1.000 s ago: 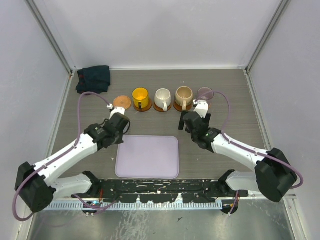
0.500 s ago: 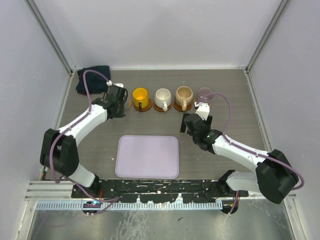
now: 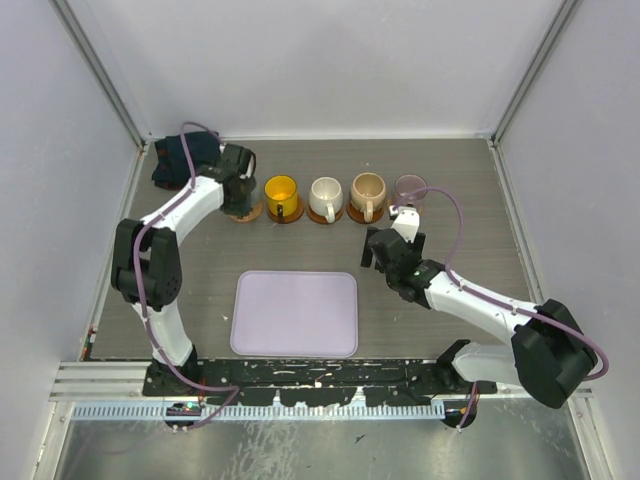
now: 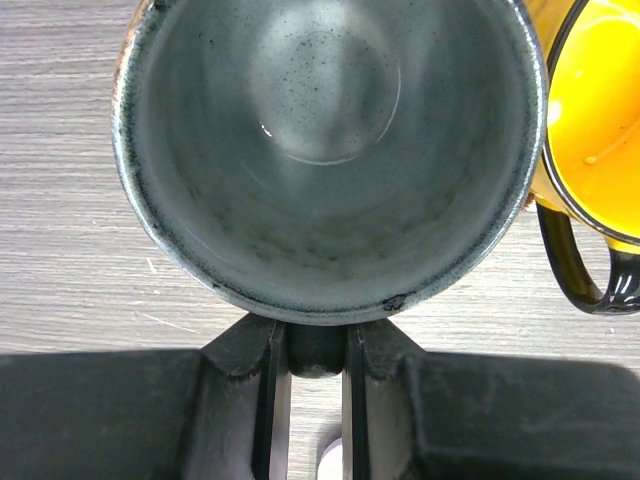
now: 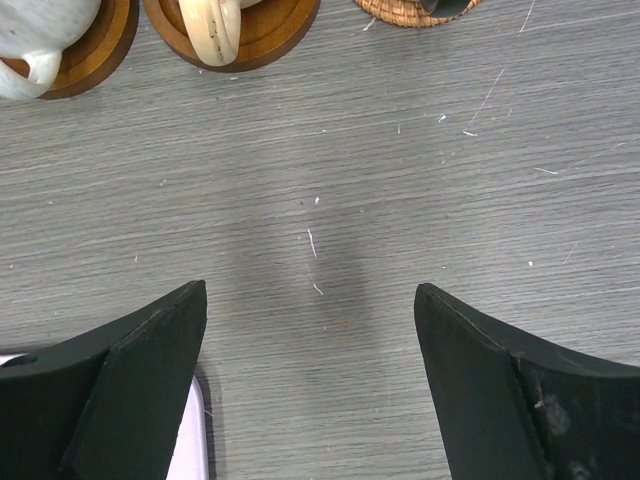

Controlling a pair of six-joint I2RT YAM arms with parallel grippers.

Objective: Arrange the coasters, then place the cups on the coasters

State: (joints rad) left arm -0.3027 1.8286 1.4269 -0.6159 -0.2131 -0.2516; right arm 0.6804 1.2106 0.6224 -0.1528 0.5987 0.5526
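Left gripper is clamped tight on the handle of the grey-green cup at the far left end of the row, right beside the yellow cup. Right gripper hangs with its jaws spread wide and nothing between them, over bare table on the near side of the row.

I count five cups in one line along the far side: grey-green, yellow, the white cup, the tan cup and the purple cup. There are five coasters too. Four carry a cup each. The fifth coaster shows only as a brown sliver under the left gripper, beneath the grey-green cup. Whether that cup rests on it or hangs just above, I cannot tell. One lavender tray lies between the arms, and one dark cloth is bunched in the far left corner.

The table is grey wood-grain, finely scratched, with pale walls on three sides.

The tan and purple cups sit just beyond the right gripper's fingertips, apart from them.
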